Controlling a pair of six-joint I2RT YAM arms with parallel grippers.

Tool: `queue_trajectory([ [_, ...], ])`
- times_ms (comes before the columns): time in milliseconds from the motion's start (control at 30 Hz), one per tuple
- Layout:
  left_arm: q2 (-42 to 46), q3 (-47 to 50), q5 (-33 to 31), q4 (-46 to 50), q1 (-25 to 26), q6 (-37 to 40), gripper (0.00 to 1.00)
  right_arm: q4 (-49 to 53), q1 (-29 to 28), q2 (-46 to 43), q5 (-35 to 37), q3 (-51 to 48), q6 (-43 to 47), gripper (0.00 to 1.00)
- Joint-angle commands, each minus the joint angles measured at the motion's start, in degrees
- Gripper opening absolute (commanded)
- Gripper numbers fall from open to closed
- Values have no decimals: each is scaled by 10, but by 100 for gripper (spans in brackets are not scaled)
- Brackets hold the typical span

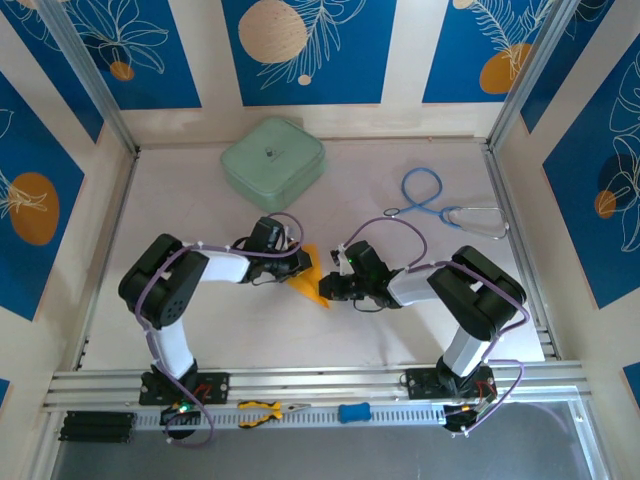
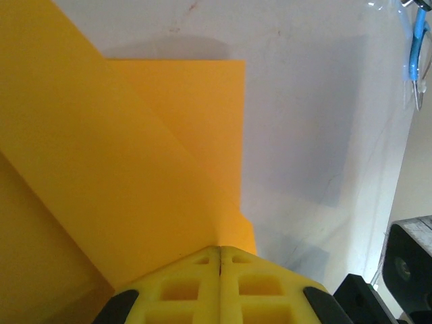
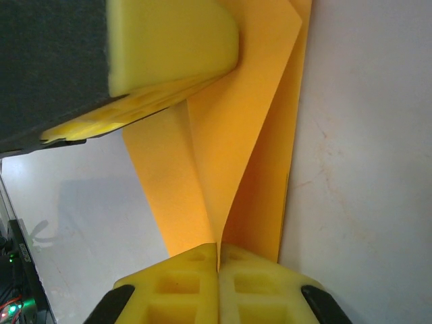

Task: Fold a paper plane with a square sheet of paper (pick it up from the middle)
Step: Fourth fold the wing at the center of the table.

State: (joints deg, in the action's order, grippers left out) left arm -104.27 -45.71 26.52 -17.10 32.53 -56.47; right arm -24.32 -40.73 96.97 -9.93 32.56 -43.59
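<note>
The left tool point(image 2: 219, 255) and right tool point(image 3: 218, 251) each clamp the paper point(image 1: 310, 284), partly folded but no dart yet, so most folding seems left.

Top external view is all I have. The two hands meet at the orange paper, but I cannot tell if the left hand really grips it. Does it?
Observer: Yes. In the left wrist view, the left hand is shut on the orange paper.
Operator: And the right hand?
Observer: The right wrist view shows the right hand shut on the paper too, at its near edge.
Operator: Is the sheet flat or folded?
Observer: Folded. One layer with a diagonal edge lies over another.
</note>
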Motion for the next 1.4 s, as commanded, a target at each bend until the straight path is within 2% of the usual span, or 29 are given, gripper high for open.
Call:
queue_trajectory([
  [0,-13,-12,-12,21,3,14,0,71,-2,26,-1,-7,-6,8],
  [500,-23,-14,-29,50,3,14,0,90,0,21,-9,2,-9,9],
  [867,-28,-12,-34,55,2,15,0,96,0,-26,-36,-3,-20,15],
  [1367,-30,-10,-38,61,2,13,0,113,-1,-39,-65,-23,-36,10],
])
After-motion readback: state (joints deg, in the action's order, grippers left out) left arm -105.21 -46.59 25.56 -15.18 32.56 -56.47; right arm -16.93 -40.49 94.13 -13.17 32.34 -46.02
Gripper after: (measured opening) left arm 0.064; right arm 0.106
